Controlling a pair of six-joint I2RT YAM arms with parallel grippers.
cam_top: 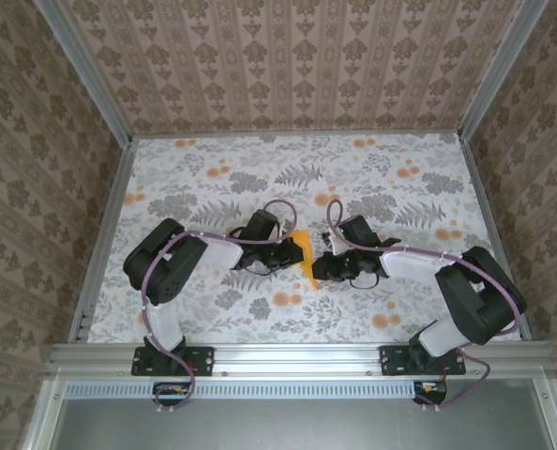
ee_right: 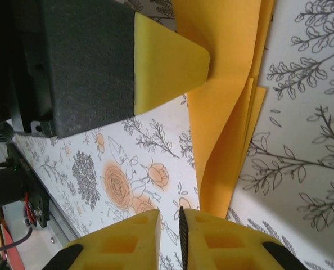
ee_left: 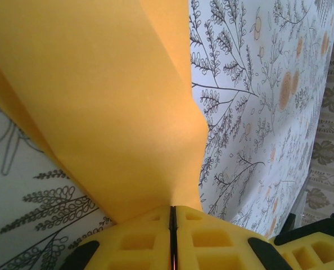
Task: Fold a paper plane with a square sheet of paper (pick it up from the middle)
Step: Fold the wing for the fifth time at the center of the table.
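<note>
The orange-yellow sheet of paper (cam_top: 303,253) is folded into a narrow, pointed strip of several layers and stands up off the table between the two grippers. My left gripper (ee_left: 172,209) is shut on its lower edge, and the paper (ee_left: 111,101) fans out broadly ahead of the pads. My right gripper (ee_right: 171,216) stands a narrow gap open with only tablecloth showing between its jaws. The paper (ee_right: 226,112) hangs just past its right finger (ee_right: 229,239), touching or nearly so. In the top view the left gripper (cam_top: 291,251) and right gripper (cam_top: 320,266) face each other across the paper.
The table is covered by a floral cloth (cam_top: 288,178) with grey leaves and orange blotches. Patterned walls and metal frame rails (cam_top: 100,244) enclose it on three sides. The left gripper's yellow fingertip (ee_right: 167,62) and black body loom close in the right wrist view.
</note>
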